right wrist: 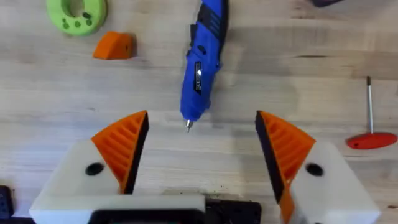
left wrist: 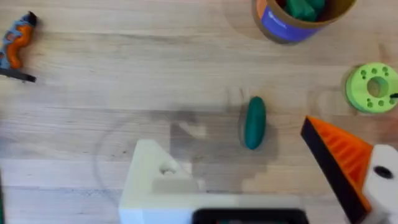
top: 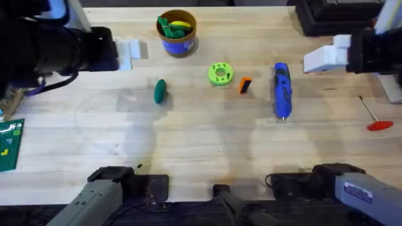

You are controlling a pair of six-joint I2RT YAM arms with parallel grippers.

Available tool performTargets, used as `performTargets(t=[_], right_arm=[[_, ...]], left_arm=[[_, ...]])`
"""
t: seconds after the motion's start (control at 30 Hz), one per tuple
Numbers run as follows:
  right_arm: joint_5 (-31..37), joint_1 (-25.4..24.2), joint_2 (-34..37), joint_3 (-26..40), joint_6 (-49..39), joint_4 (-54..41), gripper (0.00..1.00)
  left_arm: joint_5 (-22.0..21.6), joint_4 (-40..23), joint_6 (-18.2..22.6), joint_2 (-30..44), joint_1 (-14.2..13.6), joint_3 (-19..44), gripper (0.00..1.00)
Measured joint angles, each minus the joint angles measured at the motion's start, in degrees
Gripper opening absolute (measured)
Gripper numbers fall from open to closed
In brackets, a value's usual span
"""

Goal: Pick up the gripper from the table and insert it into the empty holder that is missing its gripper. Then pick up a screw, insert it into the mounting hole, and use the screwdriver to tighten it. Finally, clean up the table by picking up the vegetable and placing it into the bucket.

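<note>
The gripper [top: 245, 85], an orange wedge with a dark side, lies loose on the worktop [top: 201, 150] right of centre in the overhead view, just beside the lime-green disc [top: 220, 74] at its 10 o'clock and near the blue screwdriver [top: 281, 91] at its 3 o'clock; nothing touches it. Its long axis looks to run roughly 12–6, dark side toward 3, though it is too small to be sure. The screwdriver lies parallel, tip toward 6. The empty seat is on the left tool [left wrist: 261, 186]: in the left wrist view one white holder [left wrist: 152, 180] is bare with its mounting hole showing, while the other finger carries its orange tip, jaws standing wide, holding nothing. The right tool [right wrist: 202, 155] has both orange pads on, also wide and empty, and the wedge lies off to one side of it with the screwdriver tip between its fingers' line. Judgement: the right arm is nearer, the wedge lies at roughly 11 o'clock from its base, so it should pick, then carry across toward 9 o'clock to the left holder. Approach room is tight on the disc side, more open on the screwdriver side, clear toward 6. The vegetable [top: 160, 91] lies at 9 o'clock from the wedge, well apart, long axis near 12–6; the bucket [top: 178, 31] stands at its 1 o'clock near the far edge, already holding green and yellow pieces. A thin red-handled screwdriver [top: 375, 116] lies near the right edge. No screw that I can make out.
</note>
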Motion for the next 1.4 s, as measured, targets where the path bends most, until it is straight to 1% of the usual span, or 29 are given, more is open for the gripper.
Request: performTargets(t=[0.13, 0.23, 0.47, 0.6, 0.7, 0.77, 0.87, 0.93, 1.0, 1.1, 1.13, 1.17, 1.4], right_arm=[[0.0, 0.0, 2.3, 0.0, 0.3, 0.3, 0.990], [0.0, 0.0, 2.7, 0.0, 1.8, 0.5, 0.990], [0.0, 0.0, 2.7, 0.0, 3.7, 1.1, 0.989], [0.0, 0.0, 2.6, 0.0, 4.1, 1.2, 0.991], [0.0, 0.0, 2.6, 0.0, 4.1, 1.2, 0.989], [0.0, 0.0, 2.7, 0.0, 4.1, 1.2, 0.991], [0.0, 0.0, 2.6, 0.0, 4.1, 1.2, 0.990], [0.0, 0.0, 2.6, 0.0, 4.1, 1.2, 0.989], [0.0, 0.0, 2.6, 0.0, 4.1, 1.2, 0.990], [0.0, 0.0, 2.6, 0.0, 4.1, 1.2, 0.989], [0.0, 0.0, 2.6, 0.0, 4.1, 1.2, 0.990], [0.0, 0.0, 2.6, 0.0, 4.1, 1.2, 0.990], [0.0, 0.0, 2.6, 0.0, 4.1, 1.2, 0.989]], left_arm=[[1.1, 0.4, 0.0, 3.2, 0.0, 0.0, 0.985], [1.1, 0.4, 0.0, 4.5, 0.0, 0.0, 0.985], [1.0, 0.8, 0.0, 5.3, 0.0, 0.0, 0.985], [1.0, -1.1, 0.0, 5.3, -0.4, 0.0, 0.985], [0.9, -4.6, -0.1, 5.5, -2.5, 0.0, 0.985], [0.9, -5.9, -0.4, 6.2, -4.1, 0.1, 0.985], [0.9, -7.2, -1.8, 8.6, -6.2, 0.1, 0.985], [0.9, -7.7, -2.8, 10.8, -7.1, 0.1, 0.985], [0.9, -7.0, -3.4, 13.0, -7.6, -0.1, 0.985], [0.9, -3.8, -3.7, 16.0, -7.7, -1.9, 0.985], [1.0, 0.7, -3.0, 19.7, -7.7, -4.7, 0.985], [1.0, 1.7, -2.7, 20.7, -7.7, -5.2, 0.985], [1.0, 6.4, -1.5, 28.6, -7.7, -5.9, 0.985]])
